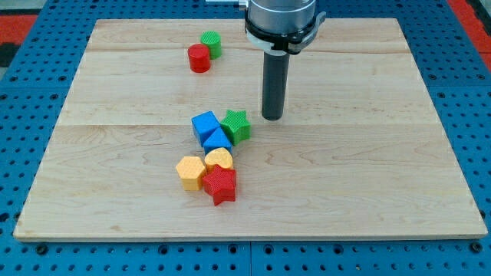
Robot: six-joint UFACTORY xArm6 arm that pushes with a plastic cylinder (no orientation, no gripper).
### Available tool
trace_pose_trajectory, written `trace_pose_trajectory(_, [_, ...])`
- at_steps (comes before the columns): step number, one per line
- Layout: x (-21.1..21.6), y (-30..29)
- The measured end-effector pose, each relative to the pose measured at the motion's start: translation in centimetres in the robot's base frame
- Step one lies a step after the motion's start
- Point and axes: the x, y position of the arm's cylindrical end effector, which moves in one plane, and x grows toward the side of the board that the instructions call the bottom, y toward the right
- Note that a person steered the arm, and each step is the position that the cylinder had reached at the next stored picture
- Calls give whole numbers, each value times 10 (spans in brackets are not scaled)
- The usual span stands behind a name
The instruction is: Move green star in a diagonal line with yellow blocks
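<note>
Just to the view's right of the green star (pixel 236 125) stands my tip (pixel 272 116), seemingly not touching.

Wooden worktop (pixel 368 176) carrying eight small coloured blocks.

Far on the left, a red cylinder (pixel 199 58) and a green cylinder (pixel 211 43) stand touching, the green one farther and to the right. Near the middle sits a tight cluster: a blue cube (pixel 205 124) and a second blue block (pixel 217 140) touching, with the green star (pixel 236 125) against their right side. Just nearer lie a yellow hexagon (pixel 189 172), a second yellow block (pixel 219 159) and a red star (pixel 220 184), all touching.
</note>
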Motion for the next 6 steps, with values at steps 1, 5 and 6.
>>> trace_pose_trajectory(1, [-26,-7])
trace_pose_trajectory(5, [69,-19])
trace_pose_trajectory(6, [11,26])
